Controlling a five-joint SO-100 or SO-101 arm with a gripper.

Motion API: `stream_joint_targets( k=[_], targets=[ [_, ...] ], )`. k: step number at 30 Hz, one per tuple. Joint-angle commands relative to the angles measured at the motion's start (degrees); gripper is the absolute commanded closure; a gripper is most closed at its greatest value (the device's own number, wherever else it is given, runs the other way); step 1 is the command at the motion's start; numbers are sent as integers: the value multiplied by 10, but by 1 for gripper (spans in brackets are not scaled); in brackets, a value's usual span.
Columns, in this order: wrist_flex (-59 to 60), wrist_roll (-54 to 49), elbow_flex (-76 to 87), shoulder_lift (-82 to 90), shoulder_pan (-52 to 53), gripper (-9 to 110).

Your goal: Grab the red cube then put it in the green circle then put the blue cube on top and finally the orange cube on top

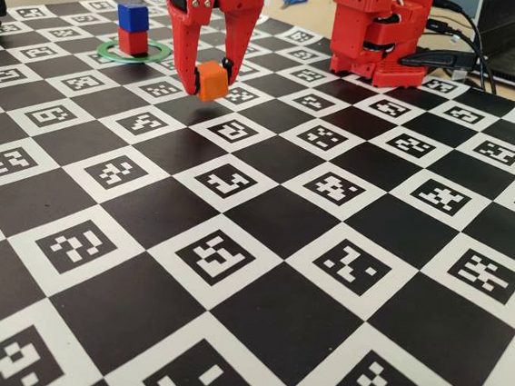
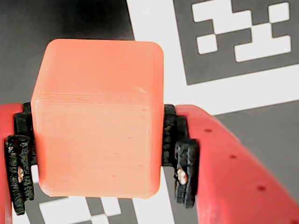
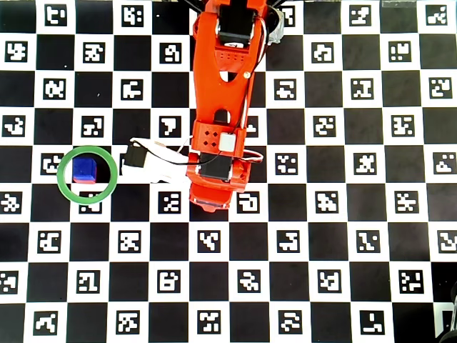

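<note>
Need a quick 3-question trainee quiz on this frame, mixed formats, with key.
1. True or false: the tool is shut on the orange cube.
2. Multiple choice: in the fixed view, what sits directly on the red cube inside the green circle?
A. nothing
B. the blue cube
C. a second orange cube
3. Fill in: in the wrist view, the black pads press the orange cube on ____ opposite sides.

Key: 1 true; 2 B; 3 two.
</note>
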Motion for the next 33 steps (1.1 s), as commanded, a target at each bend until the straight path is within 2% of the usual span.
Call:
stream_joint_targets(
  k=[1,17,33],
  targets=[
    [46,-31,-66,88,15,103],
    [214,-229,-227,100,128,103],
    [231,-363,-379,11,272,103]
  ],
)
